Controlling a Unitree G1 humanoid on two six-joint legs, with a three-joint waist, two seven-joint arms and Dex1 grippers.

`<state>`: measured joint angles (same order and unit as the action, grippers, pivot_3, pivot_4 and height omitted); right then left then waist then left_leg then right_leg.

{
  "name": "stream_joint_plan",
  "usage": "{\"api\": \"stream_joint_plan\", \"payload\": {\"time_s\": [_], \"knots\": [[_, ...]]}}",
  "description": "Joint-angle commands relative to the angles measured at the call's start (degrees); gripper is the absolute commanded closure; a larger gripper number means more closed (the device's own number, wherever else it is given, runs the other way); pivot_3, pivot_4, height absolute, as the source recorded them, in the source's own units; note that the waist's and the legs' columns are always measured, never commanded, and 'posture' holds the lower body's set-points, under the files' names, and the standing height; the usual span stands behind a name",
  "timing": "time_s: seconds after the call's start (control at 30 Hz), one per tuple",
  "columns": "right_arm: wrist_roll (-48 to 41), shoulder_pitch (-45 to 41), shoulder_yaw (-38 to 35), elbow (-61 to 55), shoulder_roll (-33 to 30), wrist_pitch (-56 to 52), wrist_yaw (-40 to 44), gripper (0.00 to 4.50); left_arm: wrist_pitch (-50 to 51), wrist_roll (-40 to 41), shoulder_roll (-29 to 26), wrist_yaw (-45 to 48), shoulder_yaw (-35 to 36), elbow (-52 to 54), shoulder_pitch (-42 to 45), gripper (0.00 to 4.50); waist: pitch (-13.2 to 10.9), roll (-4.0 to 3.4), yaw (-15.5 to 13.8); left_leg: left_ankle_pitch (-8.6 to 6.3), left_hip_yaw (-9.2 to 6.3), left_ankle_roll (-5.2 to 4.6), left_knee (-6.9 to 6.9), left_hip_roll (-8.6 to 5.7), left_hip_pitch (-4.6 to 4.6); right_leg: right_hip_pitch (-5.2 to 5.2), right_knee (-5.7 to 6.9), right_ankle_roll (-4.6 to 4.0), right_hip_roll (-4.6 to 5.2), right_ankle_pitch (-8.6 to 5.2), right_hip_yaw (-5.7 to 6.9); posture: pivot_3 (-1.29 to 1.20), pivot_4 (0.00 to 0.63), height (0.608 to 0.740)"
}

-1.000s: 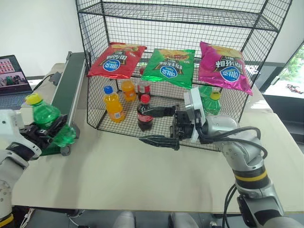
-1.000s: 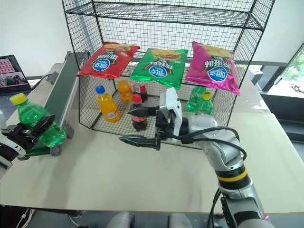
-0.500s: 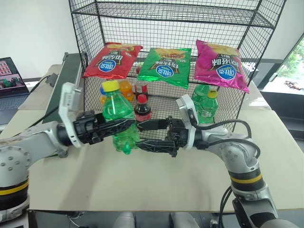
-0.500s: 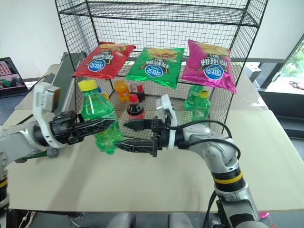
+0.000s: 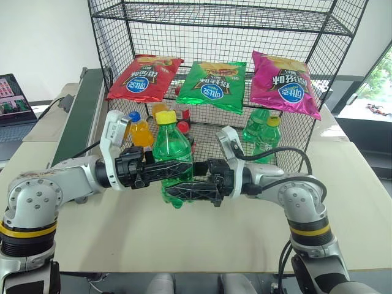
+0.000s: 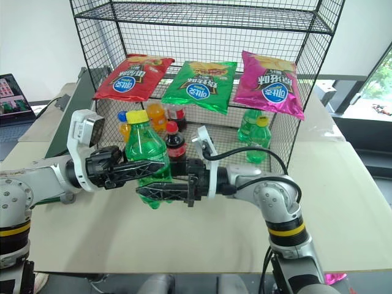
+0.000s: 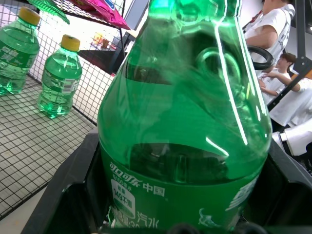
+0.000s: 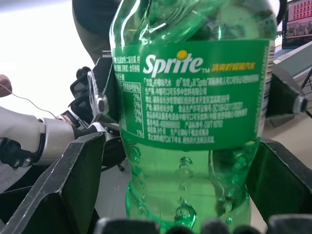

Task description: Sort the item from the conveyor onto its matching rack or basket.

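Observation:
The item, a green soda bottle point(image 5: 173, 147) with a yellow cap, stands upright in the air in front of the black wire rack point(image 5: 226, 24). My left gripper point(image 5: 182, 171) reaches in from the left and is shut on its middle. My right gripper point(image 5: 181, 181) comes from the right, its two fingers lying on either side of the bottle's lower half with a small gap on one side, so it is open. The right wrist view has the bottle's label point(image 8: 195, 112) between the right fingers point(image 8: 78, 180). The conveyor point(image 5: 79, 116) runs along the rack's left side.
On the rack's lower tier stand two green bottles point(image 5: 260, 131), orange drink bottles point(image 5: 139, 131) and cola bottles point(image 5: 184, 128). Three chip bags point(image 5: 214, 86) hang above them. A laptop point(image 5: 11, 98) sits at far left. People point(image 7: 278, 29) are off to the right of the table.
My left arm has carried the bottle from beside the conveyor rightward to the middle, between the right gripper's fingers. Those fingers have rolled and stayed open around the bottle.

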<state>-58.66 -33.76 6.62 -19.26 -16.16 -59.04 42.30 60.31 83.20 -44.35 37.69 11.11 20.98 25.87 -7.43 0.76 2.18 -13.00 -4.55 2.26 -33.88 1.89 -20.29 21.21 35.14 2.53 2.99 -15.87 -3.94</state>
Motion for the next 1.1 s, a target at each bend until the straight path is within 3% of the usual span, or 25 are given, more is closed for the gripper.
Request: {"api": "stream_joint_plan", "payload": {"time_s": [0.03,0.1,0.27,0.33,0.4,0.6,0.8,0.9,1.1], "knots": [[-2.9,-1.9,1.3,-2.3,0.3,-1.0,2.8,1.08,-0.9,-0.1,-0.3,0.6,1.3,0.5,1.5,1.44,0.0,0.00,0.0,0.00,0.00,0.00,0.00,0.00,0.00,0.00,0.00,0.00,0.00,0.00,0.00,0.00,0.150,0.738],[-3.3,-1.9,1.4,-2.3,0.2,-1.3,3.2,1.64,-0.9,-0.2,-0.4,0.8,1.2,0.8,1.1,1.44,0.0,0.00,0.0,0.00,0.00,0.00,0.00,0.00,0.00,0.00,0.00,0.00,0.00,0.00,0.00,0.00,0.150,0.738],[-3.4,-1.8,1.7,-2.5,-0.4,-1.6,4.2,1.65,-0.9,0.0,-0.4,0.7,1.1,1.4,0.8,1.44,0.0,0.00,0.0,0.00,0.00,0.00,0.00,0.00,0.00,0.00,-0.01,0.03,0.00,-0.02,0.00,0.00,0.150,0.738],[-3.3,-1.7,1.6,-2.6,-0.5,-1.4,4.2,1.65,-0.5,0.5,-0.5,0.6,1.2,1.1,0.8,0.43,0.0,0.00,0.0,0.00,0.00,0.00,0.00,0.00,0.00,0.00,-0.01,0.05,0.00,-0.03,0.00,0.00,0.150,0.738],[-2.9,-1.5,1.5,-2.7,-0.7,-1.0,4.2,1.65,0.4,2.1,-1.0,0.6,1.3,0.6,0.9,0.01,0.0,-0.01,0.1,0.00,0.00,0.00,0.01,0.02,0.00,0.00,-0.01,0.05,-0.01,-0.03,-0.01,0.00,0.150,0.738],[-2.7,0.3,-0.2,-4.4,-1.7,0.1,2.4,1.65,5.0,11.9,-6.6,-0.3,3.9,-2.1,-0.3,0.00,0.0,-0.01,0.0,0.00,-0.01,0.00,0.00,0.01,0.00,0.01,-0.01,0.22,0.00,-0.13,0.00,0.00,0.150,0.738],[-0.5,6.2,-6.7,-10.6,-4.1,3.2,-5.2,1.65,6.6,12.9,-12.9,0.8,8.9,-1.0,-5.8,0.00,0.0,-0.06,-0.2,0.00,0.00,0.00,0.03,0.01,-0.01,0.04,-0.02,0.25,0.02,-0.15,-0.01,0.00,0.150,0.738],[7.0,12.5,-8.4,-16.8,-5.7,8.3,-11.0,1.65,5.6,14.0,-13.6,-0.3,11.5,1.3,-9.9,0.00,0.0,-0.06,-0.6,0.00,0.01,0.01,0.03,-0.01,-0.01,0.04,-0.08,0.26,0.06,-0.16,-0.01,0.00,0.150,0.738],[33.4,23.1,-5.4,-17.1,-3.6,25.9,-26.2,1.65,-0.6,3.2,-9.5,-0.1,10.0,10.5,-15.1,0.00,-0.1,-0.08,-1.2,0.04,0.10,0.13,0.08,-0.03,-0.02,0.10,-0.18,0.28,0.10,-0.24,-0.07,0.00,0.150,0.738]]}}
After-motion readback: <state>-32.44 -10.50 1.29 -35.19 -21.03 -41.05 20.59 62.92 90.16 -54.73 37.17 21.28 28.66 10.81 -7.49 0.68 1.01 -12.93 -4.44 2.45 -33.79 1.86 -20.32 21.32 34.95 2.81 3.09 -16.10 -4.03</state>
